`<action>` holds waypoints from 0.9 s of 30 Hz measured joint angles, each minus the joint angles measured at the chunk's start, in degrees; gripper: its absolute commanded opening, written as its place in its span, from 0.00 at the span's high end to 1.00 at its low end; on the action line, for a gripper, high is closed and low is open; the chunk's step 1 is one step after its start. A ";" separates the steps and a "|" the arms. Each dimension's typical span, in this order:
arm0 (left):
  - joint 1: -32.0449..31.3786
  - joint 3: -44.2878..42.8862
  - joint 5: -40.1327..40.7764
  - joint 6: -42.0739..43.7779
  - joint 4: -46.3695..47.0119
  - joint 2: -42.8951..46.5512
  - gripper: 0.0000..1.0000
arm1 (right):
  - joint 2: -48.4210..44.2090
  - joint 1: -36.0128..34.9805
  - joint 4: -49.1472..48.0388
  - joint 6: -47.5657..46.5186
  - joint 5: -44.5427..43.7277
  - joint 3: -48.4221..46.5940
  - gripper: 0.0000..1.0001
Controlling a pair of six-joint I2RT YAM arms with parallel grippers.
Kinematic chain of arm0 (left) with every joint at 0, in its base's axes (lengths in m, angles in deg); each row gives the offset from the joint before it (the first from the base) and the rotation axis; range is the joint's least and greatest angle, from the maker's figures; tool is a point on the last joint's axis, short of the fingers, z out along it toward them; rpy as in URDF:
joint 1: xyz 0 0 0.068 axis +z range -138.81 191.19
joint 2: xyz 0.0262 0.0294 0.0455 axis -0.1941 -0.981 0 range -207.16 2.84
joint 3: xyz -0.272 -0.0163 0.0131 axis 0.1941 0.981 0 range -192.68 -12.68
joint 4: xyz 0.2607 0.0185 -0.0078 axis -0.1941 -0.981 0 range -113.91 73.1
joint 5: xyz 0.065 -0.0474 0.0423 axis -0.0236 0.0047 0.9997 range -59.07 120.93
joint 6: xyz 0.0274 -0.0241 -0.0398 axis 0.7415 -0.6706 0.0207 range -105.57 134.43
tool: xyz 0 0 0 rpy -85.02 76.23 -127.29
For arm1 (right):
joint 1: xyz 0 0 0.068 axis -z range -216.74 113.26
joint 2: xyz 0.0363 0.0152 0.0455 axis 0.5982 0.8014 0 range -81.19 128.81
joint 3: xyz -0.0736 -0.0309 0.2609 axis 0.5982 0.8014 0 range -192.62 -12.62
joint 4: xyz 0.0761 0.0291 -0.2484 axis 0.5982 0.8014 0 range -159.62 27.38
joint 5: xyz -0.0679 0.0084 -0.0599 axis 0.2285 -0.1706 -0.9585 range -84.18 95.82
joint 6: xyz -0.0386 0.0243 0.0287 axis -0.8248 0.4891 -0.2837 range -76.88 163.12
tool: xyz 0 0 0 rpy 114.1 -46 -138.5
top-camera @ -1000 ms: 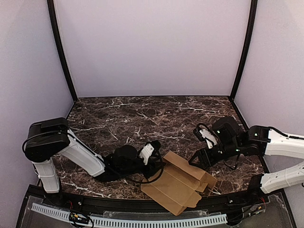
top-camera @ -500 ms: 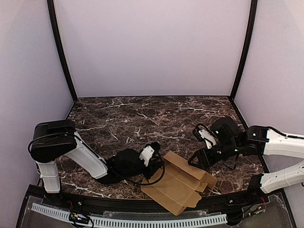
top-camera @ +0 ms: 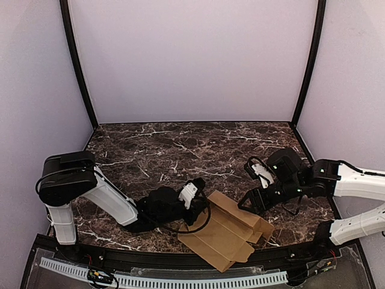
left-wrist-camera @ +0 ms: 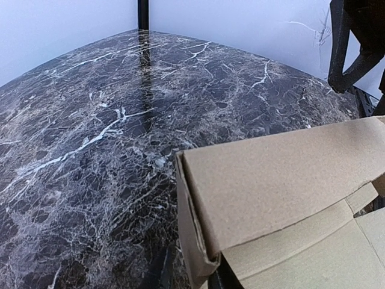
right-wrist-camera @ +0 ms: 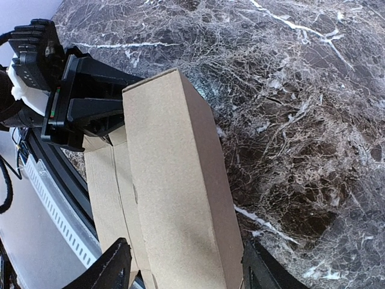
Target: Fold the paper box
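Observation:
The paper box (top-camera: pixel 231 232) is a brown cardboard carton, partly folded, lying at the near edge of the marble table (top-camera: pixel 180 150). One long panel is raised into a narrow tube, and flat flaps lie beside it. My left gripper (top-camera: pixel 197 205) is low at the box's left end; in the right wrist view its fingers (right-wrist-camera: pixel 99 75) stand apart against that end. In the left wrist view the box's end corner (left-wrist-camera: pixel 198 241) is close, with a dark fingertip (left-wrist-camera: pixel 225 280) on each side of the end flap. My right gripper (right-wrist-camera: pixel 186 274) is part open, astride the raised tube (right-wrist-camera: pixel 174 180) at its right part (top-camera: pixel 252 201).
Lilac walls and black corner posts (top-camera: pixel 75 66) enclose the table. A black front rail with a white ribbed strip (top-camera: pixel 180 280) runs just below the box. The right arm's lower link (top-camera: pixel 355 226) lies at the near right.
My left arm has slid a little to the right, closer against the box's left end. The right gripper and the box have hardly moved.

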 measured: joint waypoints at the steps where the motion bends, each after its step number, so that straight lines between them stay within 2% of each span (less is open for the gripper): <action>1: 0.00 -0.07 -0.02 0.00 0.00 0.00 0.81 | -0.04 0.00 -0.04 0.02 0.02 0.00 0.37; 9: 0.00 -1.16 -0.59 -0.02 -0.66 -0.17 0.86 | -0.42 0.00 -0.17 0.13 0.22 0.00 0.38; 18: 0.00 -1.92 -1.14 0.00 -1.05 -0.85 0.99 | -1.18 0.00 -0.17 0.24 0.26 0.00 0.38; 27: 0.00 -1.95 -1.11 0.00 -1.09 -0.87 0.99 | -1.18 0.00 -0.17 0.26 0.37 0.02 0.39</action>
